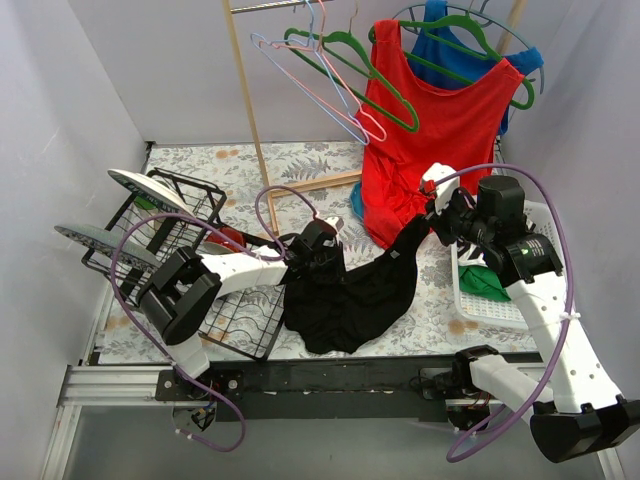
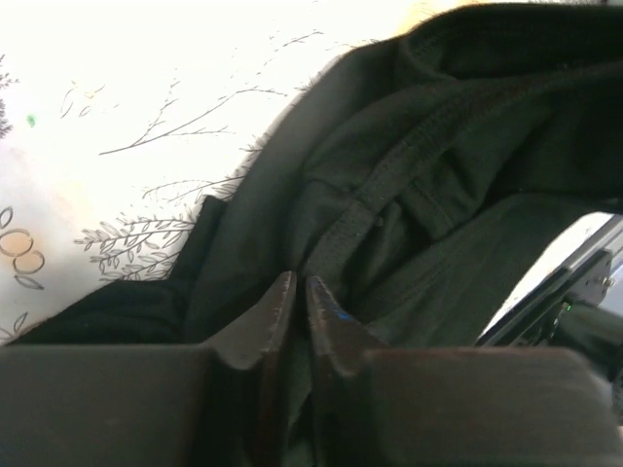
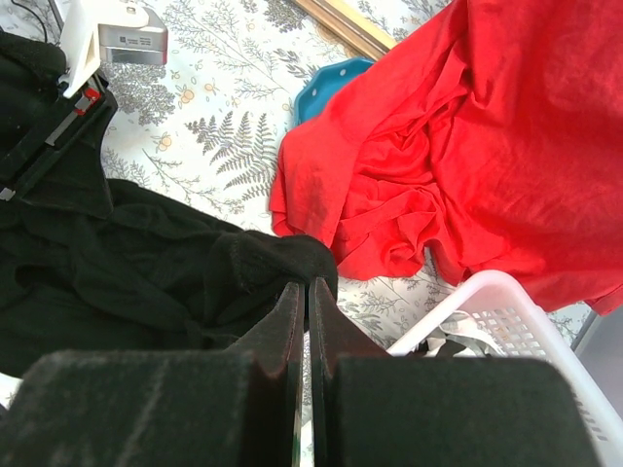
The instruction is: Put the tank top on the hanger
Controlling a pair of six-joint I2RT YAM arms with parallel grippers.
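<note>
The black tank top [image 1: 350, 295] lies crumpled on the floral table between my two grippers. My left gripper [image 1: 322, 243] is shut on its left upper edge; in the left wrist view the jaws [image 2: 299, 282] pinch a fold of the black fabric [image 2: 419, 195]. My right gripper [image 1: 432, 215] is shut on the right strap end and holds it lifted; the right wrist view shows the fingertips [image 3: 304, 285] clamped on the black cloth [image 3: 146, 263]. The empty green hanger [image 1: 375, 80] hangs on the rail at the back, apart from both grippers.
A red tank top [image 1: 440, 130] hangs on another green hanger [image 1: 470, 35] over a blue garment [image 1: 440, 20]. Thin pink and light-blue hangers [image 1: 320, 90] hang left of it. A wooden pole [image 1: 250, 110], a wire dish rack [image 1: 190, 250] and a white basket [image 1: 490, 320] stand nearby.
</note>
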